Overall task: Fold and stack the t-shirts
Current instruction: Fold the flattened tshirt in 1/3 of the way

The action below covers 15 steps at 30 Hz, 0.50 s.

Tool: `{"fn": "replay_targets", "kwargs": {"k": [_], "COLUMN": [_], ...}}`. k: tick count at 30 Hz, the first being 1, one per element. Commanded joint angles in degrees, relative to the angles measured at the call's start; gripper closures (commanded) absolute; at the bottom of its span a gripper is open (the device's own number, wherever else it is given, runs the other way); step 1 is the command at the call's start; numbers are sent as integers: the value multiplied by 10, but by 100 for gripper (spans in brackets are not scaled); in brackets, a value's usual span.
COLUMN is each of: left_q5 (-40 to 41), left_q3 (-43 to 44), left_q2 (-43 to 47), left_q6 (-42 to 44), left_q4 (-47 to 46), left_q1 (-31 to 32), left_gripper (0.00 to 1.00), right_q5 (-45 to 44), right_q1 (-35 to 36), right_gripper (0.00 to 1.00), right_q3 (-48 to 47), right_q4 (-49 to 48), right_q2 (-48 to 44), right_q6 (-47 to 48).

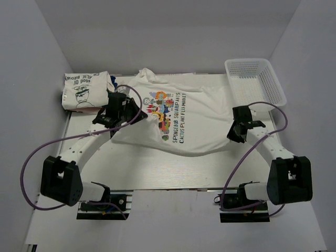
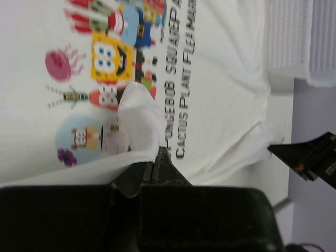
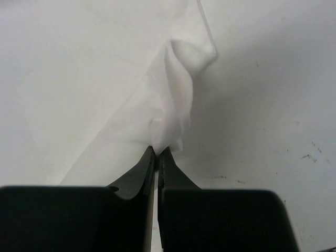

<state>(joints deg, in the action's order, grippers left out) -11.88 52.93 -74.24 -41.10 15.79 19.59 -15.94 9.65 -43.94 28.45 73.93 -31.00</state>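
while slack between them, cartoon t-shirt (image 1: pixel 210 113) edges inside fully closed left tool (image 2: pixel 156 155) and right tool (image 3: pixel 157 151)

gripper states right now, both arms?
Left gripper: closed on the cartoon-print t-shirt.
Right gripper: closed on an edge of the same t-shirt.

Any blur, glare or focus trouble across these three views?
Top external: even light, sharp, printed t-shirt text legible. Left wrist: print slightly soft, left claw dark and blurred. Right wrist: that t-shirt's white fabric nearly washes out, right claw underexposed.
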Motion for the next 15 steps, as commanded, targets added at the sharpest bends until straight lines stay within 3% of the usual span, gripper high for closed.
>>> {"fn": "replay_targets", "kwargs": {"k": [1, 13, 15], "left_q5": [61, 63, 53], "left_q3": [66, 267, 297], "left_q2": [-41, -257, -308], "left_q6": [57, 167, 177], "left_q4": [-48, -110, -110], "left_q1": [-10, -67, -76], "left_gripper": [100, 100, 97], "right_q5": [-29, -97, -103], "right_q1": [-2, -14, -15], "right_gripper": [100, 100, 85], "right_q3": [-66, -278, -321], "right_q4": [-3, 42, 57], "right_q2": [47, 202, 232], "right_q6": [12, 16, 14]}}
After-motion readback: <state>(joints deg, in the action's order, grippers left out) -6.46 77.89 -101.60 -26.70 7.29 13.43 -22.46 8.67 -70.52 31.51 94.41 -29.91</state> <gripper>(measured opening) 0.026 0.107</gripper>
